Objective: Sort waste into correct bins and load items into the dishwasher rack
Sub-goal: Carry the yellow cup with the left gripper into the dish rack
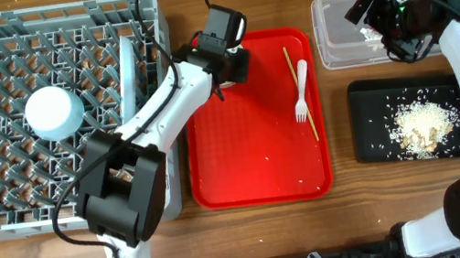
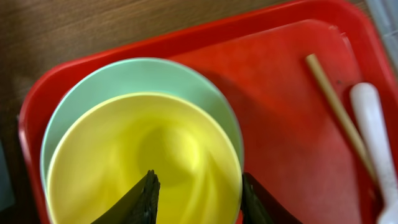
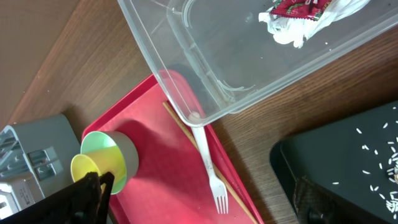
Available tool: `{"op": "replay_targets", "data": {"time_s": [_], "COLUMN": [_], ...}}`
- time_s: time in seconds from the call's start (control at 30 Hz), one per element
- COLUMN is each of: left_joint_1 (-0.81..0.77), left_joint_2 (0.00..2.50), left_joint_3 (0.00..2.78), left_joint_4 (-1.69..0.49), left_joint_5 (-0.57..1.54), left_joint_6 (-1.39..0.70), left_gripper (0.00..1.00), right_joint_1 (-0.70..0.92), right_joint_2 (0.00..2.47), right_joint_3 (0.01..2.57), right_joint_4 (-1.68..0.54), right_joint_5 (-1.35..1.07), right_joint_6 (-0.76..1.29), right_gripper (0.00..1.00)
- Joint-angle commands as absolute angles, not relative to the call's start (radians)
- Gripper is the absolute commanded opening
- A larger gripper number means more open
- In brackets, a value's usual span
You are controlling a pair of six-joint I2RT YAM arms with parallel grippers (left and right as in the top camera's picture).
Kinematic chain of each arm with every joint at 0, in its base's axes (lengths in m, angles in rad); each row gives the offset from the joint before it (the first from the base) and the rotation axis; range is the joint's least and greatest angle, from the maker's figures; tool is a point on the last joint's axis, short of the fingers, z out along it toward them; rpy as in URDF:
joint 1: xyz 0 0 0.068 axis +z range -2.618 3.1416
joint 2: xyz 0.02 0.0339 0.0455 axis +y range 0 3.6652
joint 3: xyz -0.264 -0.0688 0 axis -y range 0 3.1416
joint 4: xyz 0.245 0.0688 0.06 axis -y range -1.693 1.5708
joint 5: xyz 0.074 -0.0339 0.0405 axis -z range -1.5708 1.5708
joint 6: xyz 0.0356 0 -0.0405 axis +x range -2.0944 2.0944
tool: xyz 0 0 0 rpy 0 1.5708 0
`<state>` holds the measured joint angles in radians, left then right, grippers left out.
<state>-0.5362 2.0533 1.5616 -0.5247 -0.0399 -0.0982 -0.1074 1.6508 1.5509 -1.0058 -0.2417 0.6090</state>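
At the top left corner of the red tray (image 1: 255, 167), the left gripper (image 2: 198, 186) had its jaws partly narrowed across the rim of the yellow cup (image 2: 143, 149), one finger inside the cup and the other just outside its wall. Whether they actually pinched the wall could not be told. The cup sat nested in the pale green bowl (image 2: 137, 74), which rested on the tray.

Farther right on the tray lay the white fork (image 3: 208, 165) and a single chopstick, side by side and touching.

The right gripper (image 1: 373, 9) hung over the clear tub (image 1: 341, 42) with its jaws spread wide and nothing between them. In the tub lay the red-and-white wrapper (image 3: 298, 7) and the tissue (image 3: 286, 31).

Below the tub, the black tray (image 1: 375, 138) held the pile of rice scraps (image 1: 419, 127).

Left of the red tray, the grey rack (image 1: 3, 216) carried the white bowl (image 1: 53, 112) among its pegs and the plate (image 1: 126, 71) standing on edge.
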Motion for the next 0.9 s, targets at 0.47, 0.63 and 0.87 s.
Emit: {"op": "replay_targets", "data": {"time_s": [0.47, 0.63, 0.87], "left_joint_1": [-0.531, -0.530, -0.476], "left_joint_2": [2.078, 1.974, 1.807], "left_joint_3": [1.562, 1.562, 1.562], "left_joint_4": [-0.516, -0.528, -0.526], "left_joint_5": [-0.051, -0.055, -0.019], "left_joint_6": [-0.144, -0.272, -0.512], "left_gripper": [0.04, 0.04, 0.04], "right_joint_1": [-0.104, -0.104, -0.104], "right_joint_2": [1.654, 1.654, 1.654], "right_joint_3": [1.544, 1.544, 1.544], "right_joint_4": [-1.003, -1.003, -1.003], "right_joint_5": [-0.229, -0.229, -0.229], "right_joint_6": [0.621, 0.621, 0.621], "right_gripper": [1.00, 1.00, 1.00]}}
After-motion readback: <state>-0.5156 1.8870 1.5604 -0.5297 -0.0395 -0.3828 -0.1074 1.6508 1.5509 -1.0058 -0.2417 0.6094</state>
